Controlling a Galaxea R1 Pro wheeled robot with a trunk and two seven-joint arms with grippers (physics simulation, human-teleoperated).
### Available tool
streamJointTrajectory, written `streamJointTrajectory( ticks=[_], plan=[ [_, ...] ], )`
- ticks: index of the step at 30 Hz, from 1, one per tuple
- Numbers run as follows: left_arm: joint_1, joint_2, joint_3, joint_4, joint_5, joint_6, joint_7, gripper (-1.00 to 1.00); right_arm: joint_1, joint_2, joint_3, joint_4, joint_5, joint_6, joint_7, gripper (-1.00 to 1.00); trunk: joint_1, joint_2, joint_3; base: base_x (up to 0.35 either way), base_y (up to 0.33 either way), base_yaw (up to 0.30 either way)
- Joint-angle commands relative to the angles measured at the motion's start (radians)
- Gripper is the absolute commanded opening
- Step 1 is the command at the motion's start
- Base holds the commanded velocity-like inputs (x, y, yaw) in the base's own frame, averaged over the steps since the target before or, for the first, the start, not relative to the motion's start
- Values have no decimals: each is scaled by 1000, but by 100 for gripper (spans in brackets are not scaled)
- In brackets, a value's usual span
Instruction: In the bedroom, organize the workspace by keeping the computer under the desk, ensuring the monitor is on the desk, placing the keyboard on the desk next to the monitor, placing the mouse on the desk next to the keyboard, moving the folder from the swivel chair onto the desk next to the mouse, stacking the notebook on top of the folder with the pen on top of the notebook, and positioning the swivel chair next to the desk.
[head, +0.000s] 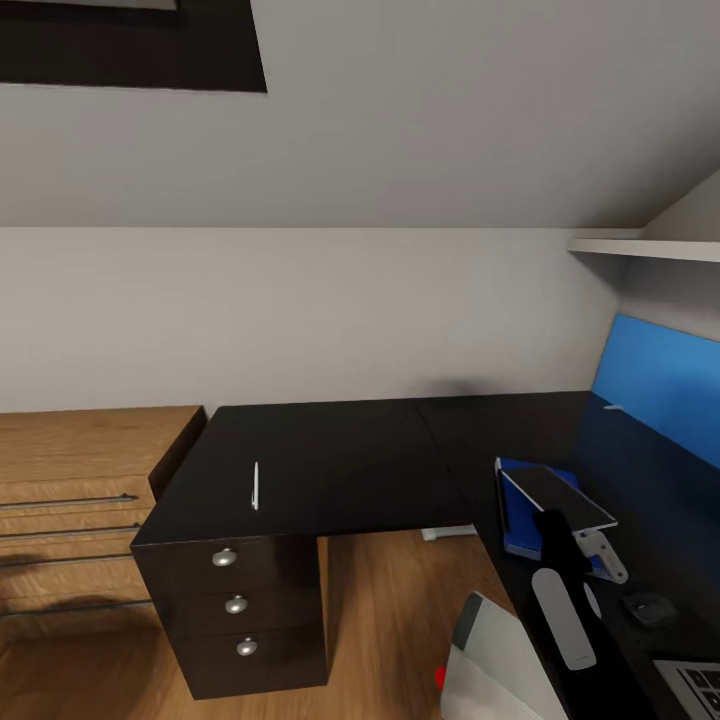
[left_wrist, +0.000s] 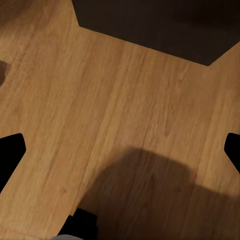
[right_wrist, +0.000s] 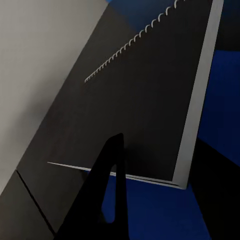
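Mid-task: the right gripper (head: 553, 520) clamps the notebook (head: 556, 494) above the folder (head: 521, 520) on the desk (head: 340, 460) — pen (head: 255, 486) waits at nine o'clock; left gripper's state unclear.

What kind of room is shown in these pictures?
Probably a home office corner: an L-shaped black desk with a drawer unit, a wooden floor, and a computer under the desk.

No readable text, labels or numbers anywhere.
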Motion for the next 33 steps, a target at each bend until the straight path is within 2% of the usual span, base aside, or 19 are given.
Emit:
streamJointTrajectory(
  ticks=[1,6,11,12,25,33],
  plan=[
    [0,1,-5,-2,7,2,8,100,-1,0,0,-1,-10,-7,-1,-100,0,-1,-1,12,-1,0],
    [0,1,-5,-2,7,2,8,100,-1,0,0,-1,-9,-7,-1,-100,0,-1,-1,4,-1,0],
    [0,1,-5,-2,7,2,8,100,-1,1,0,-1,20,-7,-1,-100,0,-1,-1,0,0,0],
    [0,1,-5,-2,8,2,8,100,-1,1,0,-1,21,-7,-1,100,0,-1,-1,0,0,0],
    [0,1,-5,-1,7,2,8,100,-1,0,0,-1,25,-7,-1,100,0,-1,-1,0,0,0],
    [0,1,-5,-1,7,2,8,100,-1,0,0,-1,25,-7,-1,100,0,-1,-1,-106,0,0]
  ],
)
